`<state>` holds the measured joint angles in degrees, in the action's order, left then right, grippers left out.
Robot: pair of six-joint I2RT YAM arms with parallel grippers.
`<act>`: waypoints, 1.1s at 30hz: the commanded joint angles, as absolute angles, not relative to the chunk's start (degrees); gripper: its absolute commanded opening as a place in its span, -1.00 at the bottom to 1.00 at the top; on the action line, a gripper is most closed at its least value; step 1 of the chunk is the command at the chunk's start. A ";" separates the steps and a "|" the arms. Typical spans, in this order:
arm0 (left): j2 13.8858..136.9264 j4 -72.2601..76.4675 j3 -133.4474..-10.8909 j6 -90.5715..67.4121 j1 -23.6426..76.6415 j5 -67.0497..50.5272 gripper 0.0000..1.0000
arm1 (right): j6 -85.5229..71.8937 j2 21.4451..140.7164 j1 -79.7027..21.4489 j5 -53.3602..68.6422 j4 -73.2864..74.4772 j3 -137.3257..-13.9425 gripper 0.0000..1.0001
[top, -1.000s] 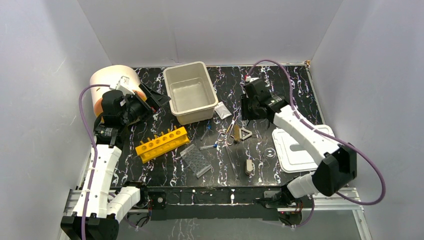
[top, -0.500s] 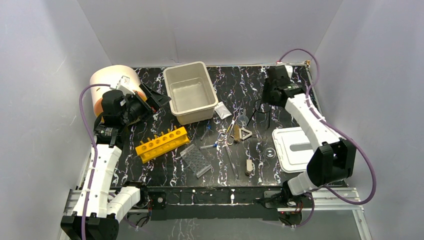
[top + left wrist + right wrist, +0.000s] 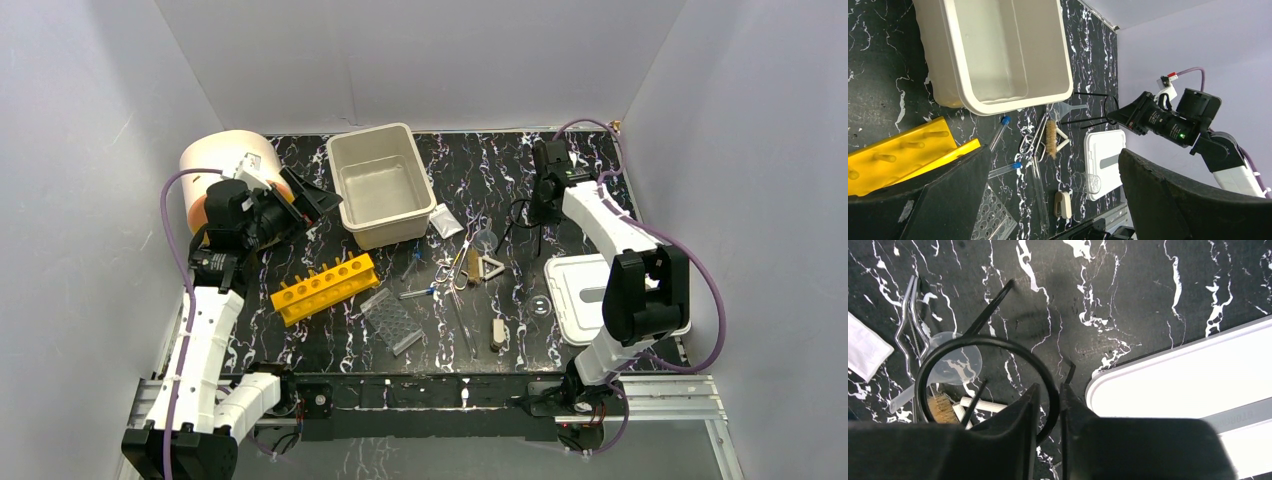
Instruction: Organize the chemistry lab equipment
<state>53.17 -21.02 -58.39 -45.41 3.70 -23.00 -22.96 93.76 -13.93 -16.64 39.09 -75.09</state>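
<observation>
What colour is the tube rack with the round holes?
The tube rack is yellow; the top external view shows it best.

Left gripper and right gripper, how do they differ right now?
The left gripper has its jaws spread wide and holds nothing; the right gripper has its jaws closed on the ring of the ring stand. The left gripper is at the table's left side, beside the tub; the right gripper is at the far right, beyond the lid. Both have black jaws.
</observation>
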 commanded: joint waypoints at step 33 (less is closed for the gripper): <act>51.97 -42.77 -68.22 -42.04 3.34 -8.00 0.97 | -19.51 114.24 -35.79 -19.84 39.39 -136.45 -1.00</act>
<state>53.80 -37.17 -66.24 -41.56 3.68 -11.03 -20.14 108.64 -32.73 -18.87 39.35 -128.92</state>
